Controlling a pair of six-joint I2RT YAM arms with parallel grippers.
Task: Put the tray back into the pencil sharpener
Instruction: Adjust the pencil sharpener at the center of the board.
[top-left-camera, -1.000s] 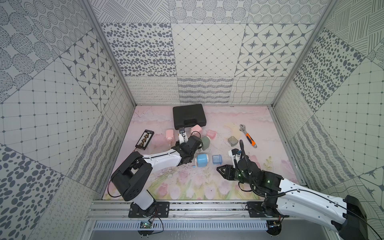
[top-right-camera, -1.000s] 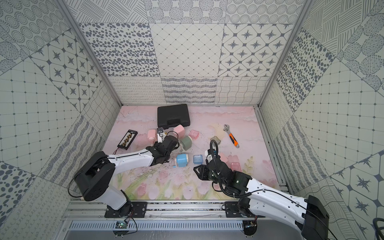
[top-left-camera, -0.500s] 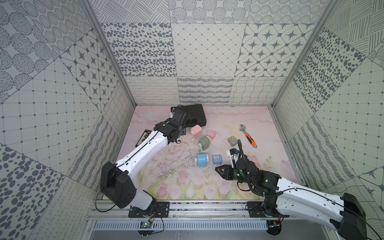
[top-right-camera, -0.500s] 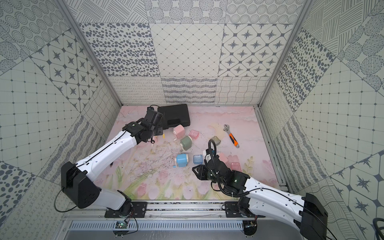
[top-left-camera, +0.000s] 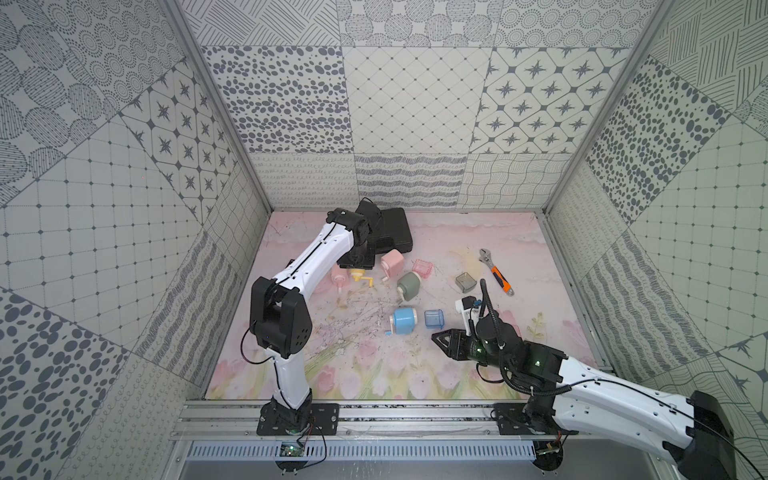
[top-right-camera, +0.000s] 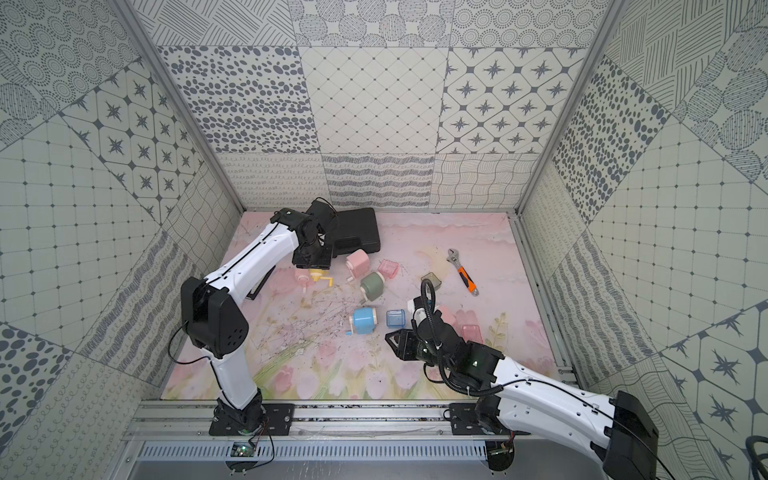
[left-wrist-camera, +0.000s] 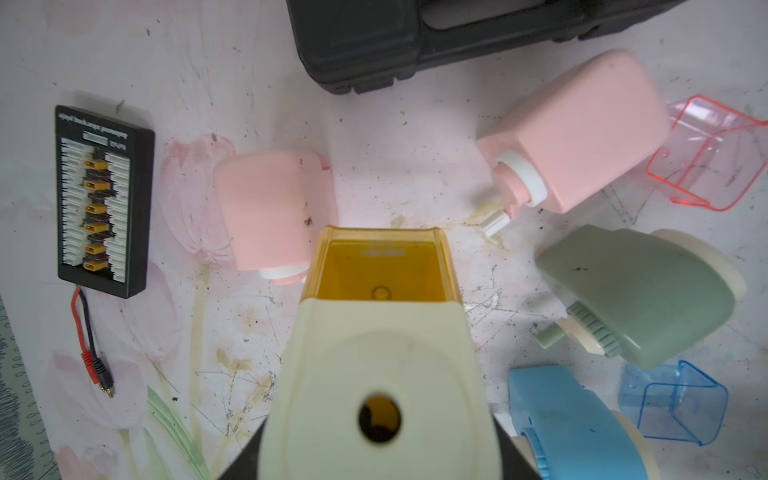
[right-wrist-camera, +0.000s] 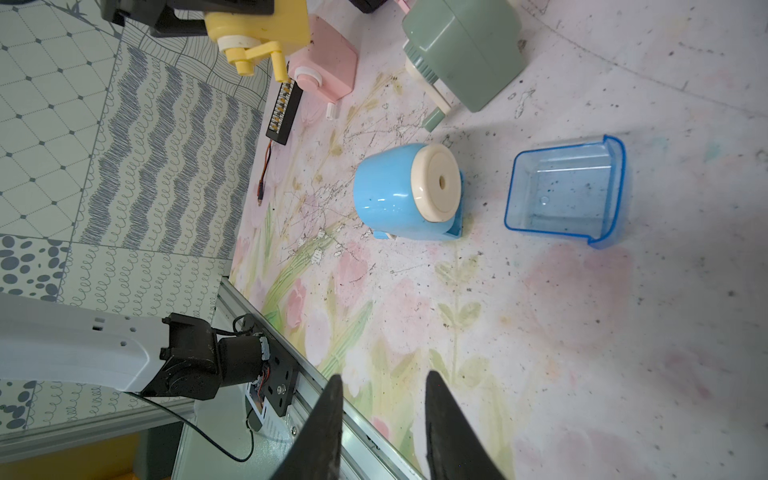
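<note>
My left gripper (top-left-camera: 357, 262) (left-wrist-camera: 380, 457) is shut on a yellow-and-cream pencil sharpener (top-left-camera: 360, 277) (left-wrist-camera: 380, 374), held well above the mat at the back left. An amber tray (left-wrist-camera: 380, 266) sits in its slot. A blue pencil sharpener (top-left-camera: 403, 320) (right-wrist-camera: 399, 195) lies on its side mid-mat, with an empty clear blue tray (top-left-camera: 434, 319) (right-wrist-camera: 569, 191) beside it. My right gripper (top-left-camera: 440, 338) (right-wrist-camera: 380, 376) hovers open over the front of the mat, nothing between its fingers, short of the blue tray.
Two pink sharpeners (top-left-camera: 392, 264) (top-left-camera: 337, 279), a green one (top-left-camera: 409, 284), a pink tray (top-left-camera: 422, 268) and a grey tray (top-left-camera: 464, 281) lie around. A black case (top-left-camera: 390, 237) is at the back, a wrench (top-left-camera: 496, 278) to the right, a black connector board (left-wrist-camera: 104, 199) by the left wall.
My left arm has lifted from the middle of the mat and swung back toward the black case, carrying the yellow sharpener. The right arm has barely moved.
</note>
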